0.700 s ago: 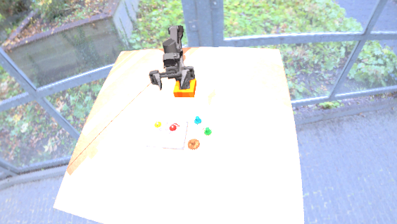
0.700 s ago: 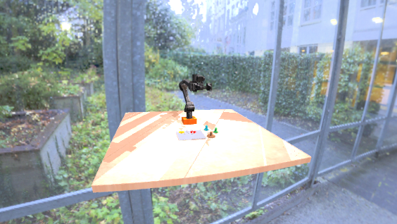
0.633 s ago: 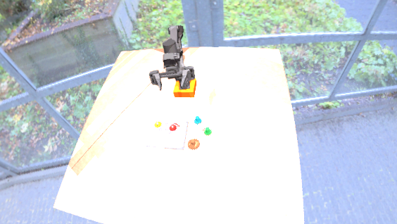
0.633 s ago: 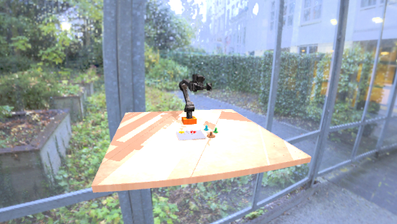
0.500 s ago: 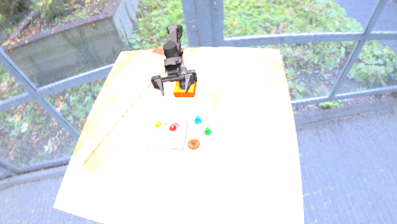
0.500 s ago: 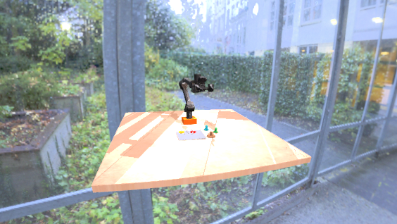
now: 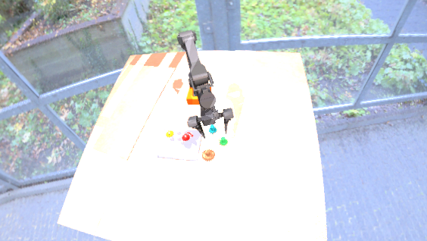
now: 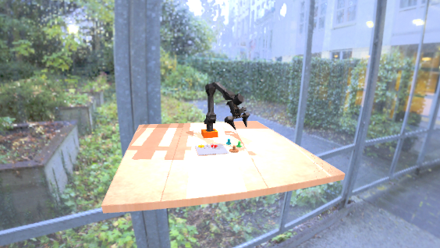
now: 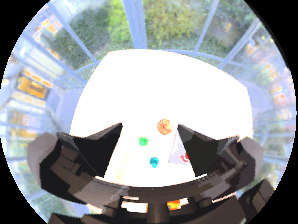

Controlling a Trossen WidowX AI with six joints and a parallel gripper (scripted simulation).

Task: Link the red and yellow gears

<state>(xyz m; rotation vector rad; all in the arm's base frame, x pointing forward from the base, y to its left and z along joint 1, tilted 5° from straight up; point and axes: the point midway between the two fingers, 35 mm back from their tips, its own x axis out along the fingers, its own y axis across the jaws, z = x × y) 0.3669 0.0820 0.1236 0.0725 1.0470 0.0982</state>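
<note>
My gripper [image 7: 215, 135] [image 8: 240, 128] [image 9: 150, 124] is wide open and empty, raised above the loose gears. A small teal gear [image 7: 213, 129] [image 8: 228, 142] [image 9: 154, 161], a small green gear [image 7: 223, 142] [image 8: 239, 144] [image 9: 143, 141] and a wider orange-brown gear [image 7: 208, 155] [image 8: 234, 149] [image 9: 164, 126] stand on the table beside the board. The grey board [image 7: 182, 152] [image 8: 212, 152] [image 9: 175, 154] bears the red gear [image 7: 185, 137] [image 8: 214, 147] and the yellow gear [image 7: 169, 133] [image 8: 201, 147]. The empty pegs and the white arrow are too small or washed out to tell.
The arm's orange base [image 7: 192, 99] [image 8: 210, 133] stands behind the board and the loose gears. The wooden table [image 7: 257, 182] [image 8: 156, 183] reaches well past them on all sides. The loose gears stand close together near one edge of the board.
</note>
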